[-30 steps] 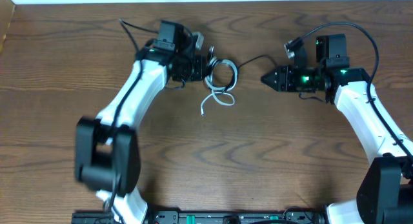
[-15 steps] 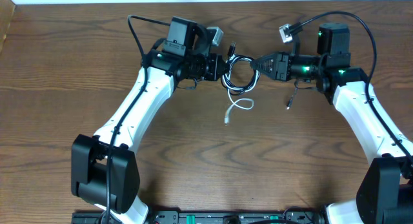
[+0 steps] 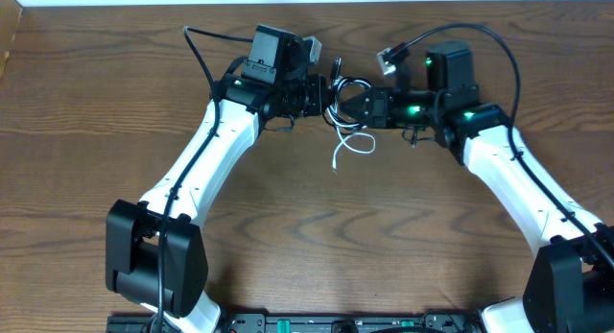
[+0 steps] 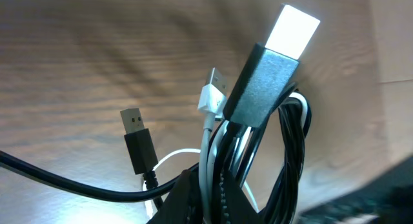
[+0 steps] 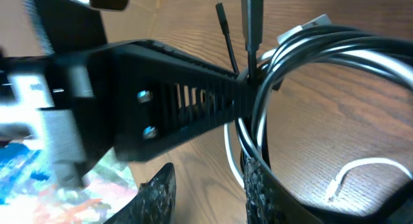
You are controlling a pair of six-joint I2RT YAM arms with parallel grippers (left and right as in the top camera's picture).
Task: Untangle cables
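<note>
A tangle of cables hangs from my left gripper, which is shut on it. In the left wrist view that gripper pinches a white cable and black strands together. A white plug and a black plug stick up beyond the jaws. My right gripper points left and reaches into the bundle. In the right wrist view the right gripper is open, and a white strand runs through the gap beside one finger. The black coil loops outside that finger. A white tail hangs down above the table.
The brown wooden table spreads below the arms. Thick black robot wires arch over the right wrist and behind the left wrist. The left gripper's long slotted body crosses the right wrist view.
The left gripper carried the bundle up and to the right. The right gripper swung left from well apart until its fingers entered the bundle, its jaws narrowing slightly.
</note>
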